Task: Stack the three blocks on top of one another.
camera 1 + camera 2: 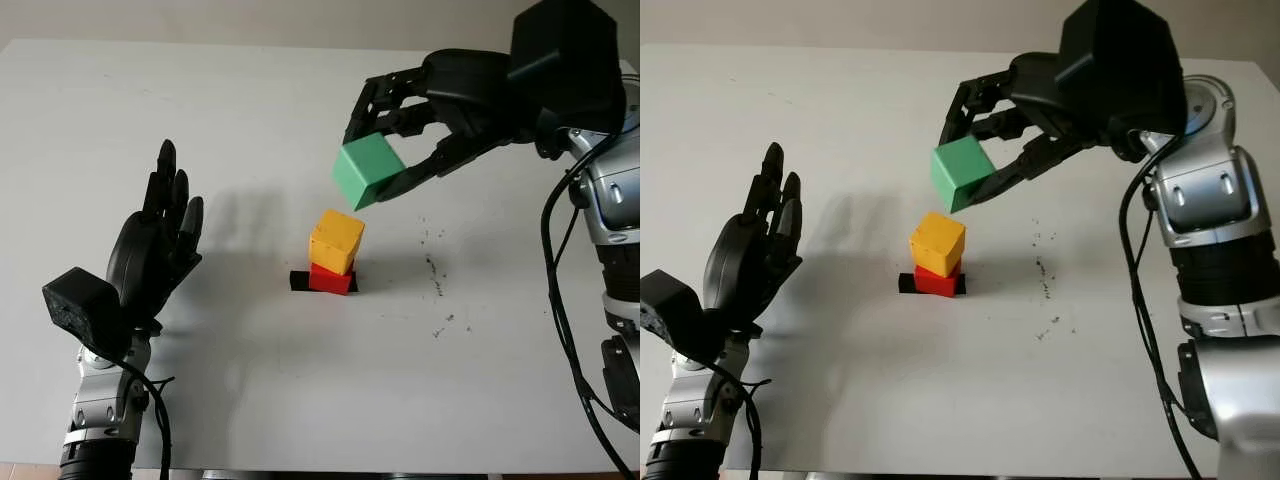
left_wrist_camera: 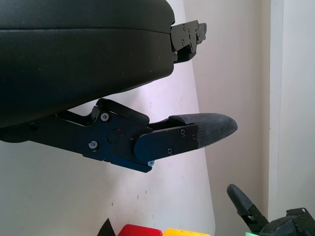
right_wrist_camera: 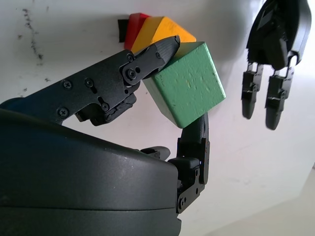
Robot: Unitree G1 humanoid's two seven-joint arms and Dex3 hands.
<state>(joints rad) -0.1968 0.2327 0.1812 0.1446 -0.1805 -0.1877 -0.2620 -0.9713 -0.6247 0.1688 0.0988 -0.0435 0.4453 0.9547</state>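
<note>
A: What's the overall state on the white table (image 1: 250, 400)?

B: Two of three blocks look stacked. The right hand (image 1: 400, 140) hangs in the air above and a little to the right of the pile, its fingers closed on the green block (image 1: 368, 170), which is tilted and clear of everything below.

A: And the other hand?

B: The left hand (image 1: 160, 245) is raised over the table's left side, well apart from the blocks, open and holding nothing.

A: The pile itself?

B: The yellow block (image 1: 335, 241) sits on the red block (image 1: 330, 279), turned slightly so its edges don't line up. The red one rests on a small black mark (image 1: 298, 281) on the table.

A: So what's left?

B: I'd judge only the last step: bringing the green block over the yellow one, levelling it, setting it down and letting go.
</note>
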